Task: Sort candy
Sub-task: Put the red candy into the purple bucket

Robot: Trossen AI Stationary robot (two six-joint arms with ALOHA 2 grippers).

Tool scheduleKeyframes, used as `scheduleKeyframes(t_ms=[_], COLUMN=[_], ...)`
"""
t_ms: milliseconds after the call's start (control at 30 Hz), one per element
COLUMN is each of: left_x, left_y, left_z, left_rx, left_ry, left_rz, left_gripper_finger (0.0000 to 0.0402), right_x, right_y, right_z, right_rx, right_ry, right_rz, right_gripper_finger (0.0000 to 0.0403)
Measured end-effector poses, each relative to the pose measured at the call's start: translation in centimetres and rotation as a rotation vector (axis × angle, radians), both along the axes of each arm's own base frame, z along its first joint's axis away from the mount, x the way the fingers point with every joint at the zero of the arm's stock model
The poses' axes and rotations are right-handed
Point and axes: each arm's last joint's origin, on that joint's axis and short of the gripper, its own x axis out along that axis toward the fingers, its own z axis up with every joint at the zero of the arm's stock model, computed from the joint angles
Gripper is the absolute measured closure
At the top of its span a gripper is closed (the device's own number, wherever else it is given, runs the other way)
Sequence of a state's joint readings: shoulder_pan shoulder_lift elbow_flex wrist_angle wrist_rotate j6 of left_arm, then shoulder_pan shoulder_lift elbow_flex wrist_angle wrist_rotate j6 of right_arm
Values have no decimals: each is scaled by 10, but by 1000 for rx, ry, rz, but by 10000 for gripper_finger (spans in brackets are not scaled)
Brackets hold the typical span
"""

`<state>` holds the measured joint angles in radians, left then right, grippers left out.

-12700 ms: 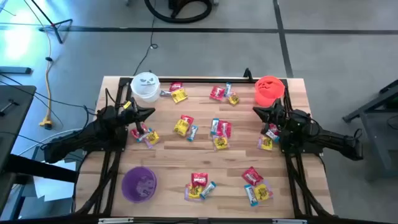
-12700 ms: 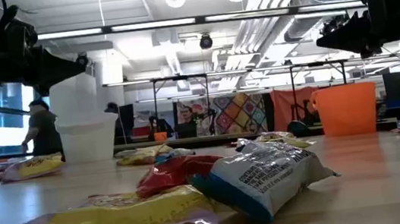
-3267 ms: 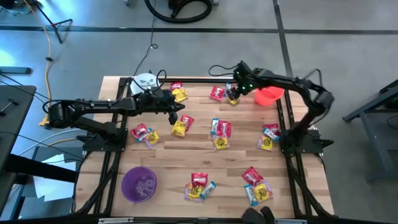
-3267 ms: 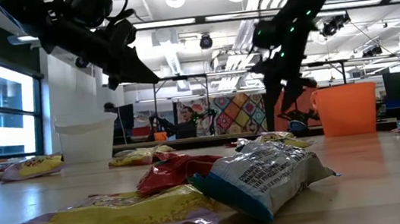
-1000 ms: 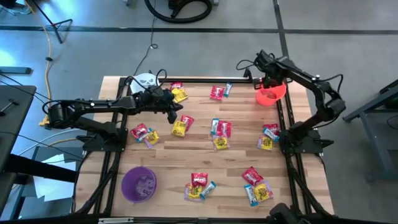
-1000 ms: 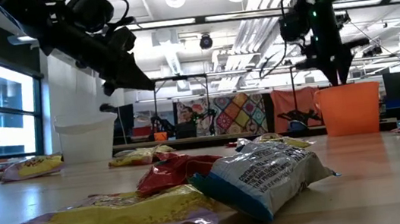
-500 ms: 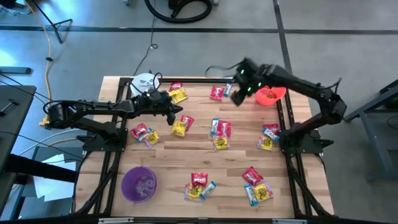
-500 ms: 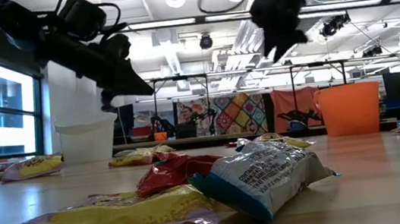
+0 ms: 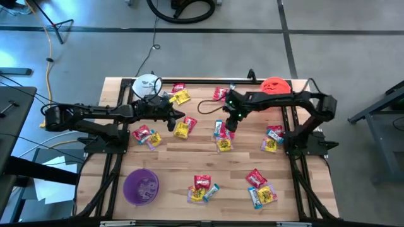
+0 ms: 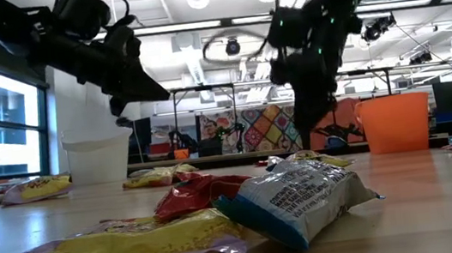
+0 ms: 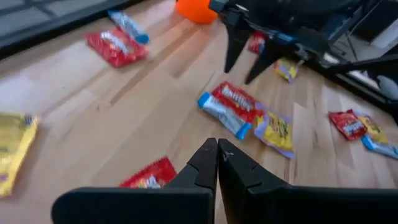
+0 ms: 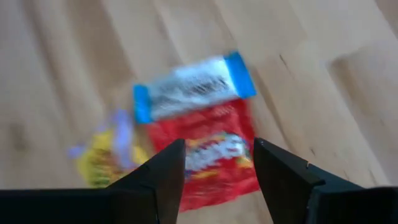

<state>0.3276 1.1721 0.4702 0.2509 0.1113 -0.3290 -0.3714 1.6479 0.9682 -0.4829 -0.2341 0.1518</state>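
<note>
Count on table [image 9: 297, 170], high view:
- Buckets: three. One white bucket [image 9: 146, 85] far left, one orange bucket [image 9: 275, 86] far right, one purple bucket [image 9: 141, 186] near left.
- Red candy [image 9: 220, 94]: eight wrappers.
- Yellow candy [image 9: 183, 130]: seven wrappers.
- Light-blue candy [image 9: 211, 190]: about seven; some small and overlapped by neighbours, so exact number unclear.
- Candy lies in eight loose clusters, mostly one wrapper of each colour per cluster.
- Robot arms: two, left arm [image 9: 95, 113] and right arm [image 9: 297, 98].

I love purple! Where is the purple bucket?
In the high view, the purple bucket sits on the table's near left corner, on the left arm's side, left of a small candy cluster.
</note>
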Motion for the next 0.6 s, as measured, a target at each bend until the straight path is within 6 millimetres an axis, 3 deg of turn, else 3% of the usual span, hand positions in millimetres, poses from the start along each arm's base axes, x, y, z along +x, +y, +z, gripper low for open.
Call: scheduleKeyframes(t_ms=[200,367,467,600], left_x=[1,2,1,1], left_y=[-8,-12,-13,-15], left_z=[-2,1,3,5], left_rx=[-4,-46,-107,-191], left_ry=[29,-1,-21,-46], left_rz=[-2,-9,-31,-58], left_gripper_finger=[401,401,401,401], right_x=[5,7,6,3], right_y=[-1,-1,-1,2], right_z=[-35,-40,-37,-30], right_rx=[7,30,38,76], right_ry=[124,134,129,115], right_rz=[18,24,9,1], right_gripper_finger=[212,223,261,345])
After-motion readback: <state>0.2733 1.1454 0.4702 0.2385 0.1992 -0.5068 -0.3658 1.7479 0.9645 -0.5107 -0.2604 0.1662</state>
